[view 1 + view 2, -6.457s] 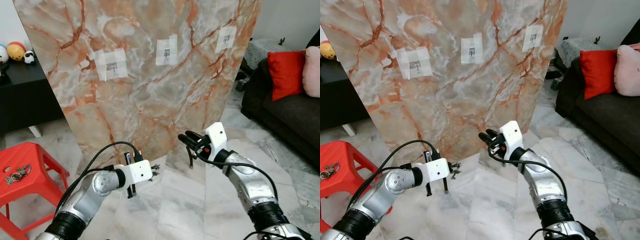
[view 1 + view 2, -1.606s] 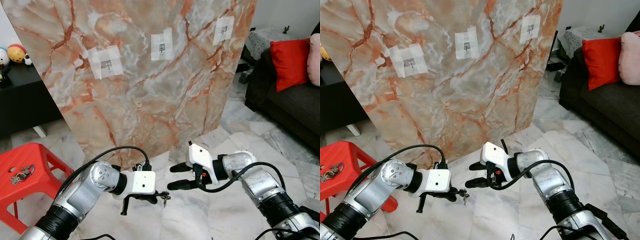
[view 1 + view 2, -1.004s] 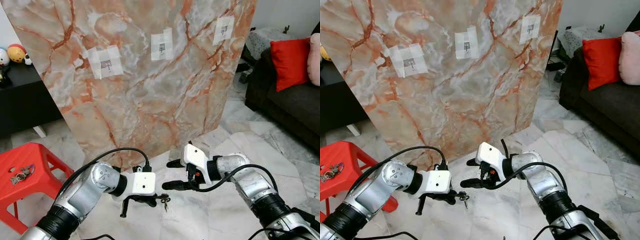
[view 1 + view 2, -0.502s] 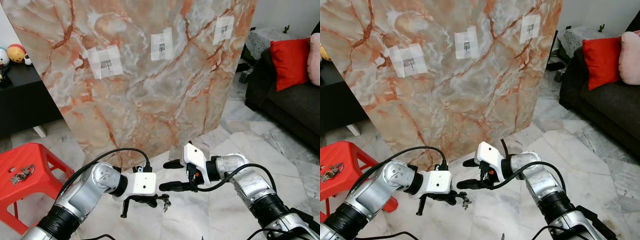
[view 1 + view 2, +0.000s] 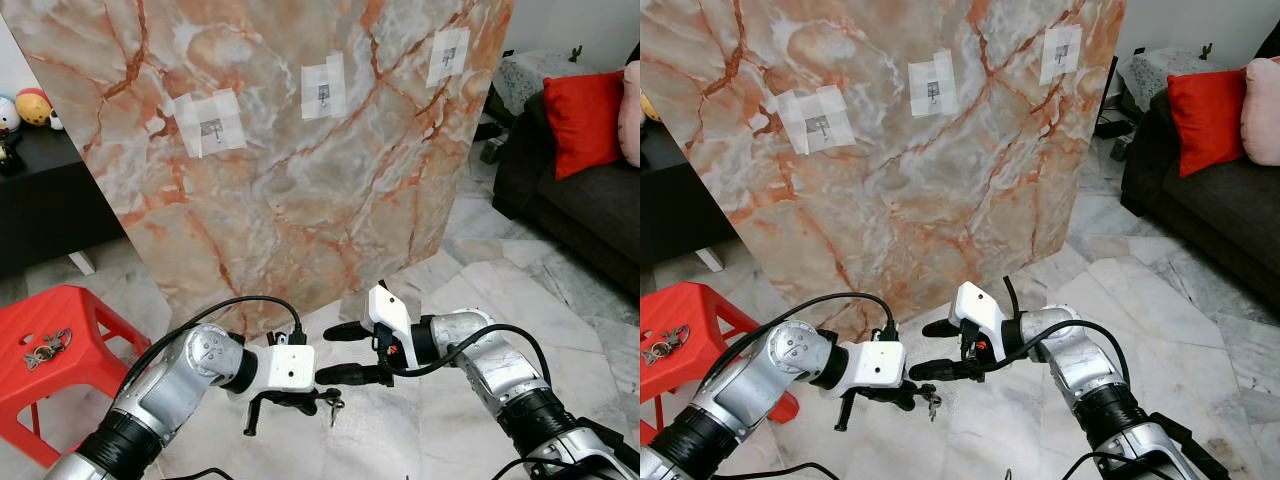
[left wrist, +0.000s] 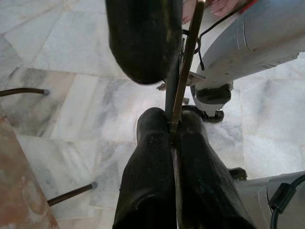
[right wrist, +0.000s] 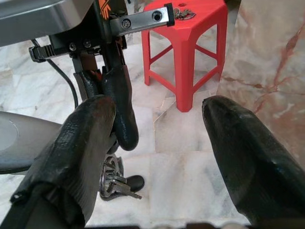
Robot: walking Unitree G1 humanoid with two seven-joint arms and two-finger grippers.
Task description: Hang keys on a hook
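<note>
Keys (image 5: pixel 331 403) dangling low over the marble floor (image 5: pixel 420 440), pinched by one key between the closed fingers of the left gripper (image 5: pixel 308 401). Right gripper (image 5: pixel 335 352) just beside, fingers wide apart, lower one almost at the ring. To hand over cleanly: close on the ring itself, not the blades, release left only once firmly held. Hooks (image 5: pixel 323 94) taped high on the marble slab (image 5: pixel 300 200), well apart from both. Second bunch (image 5: pixel 46 347) on the red stool (image 5: pixel 50 365).
</note>
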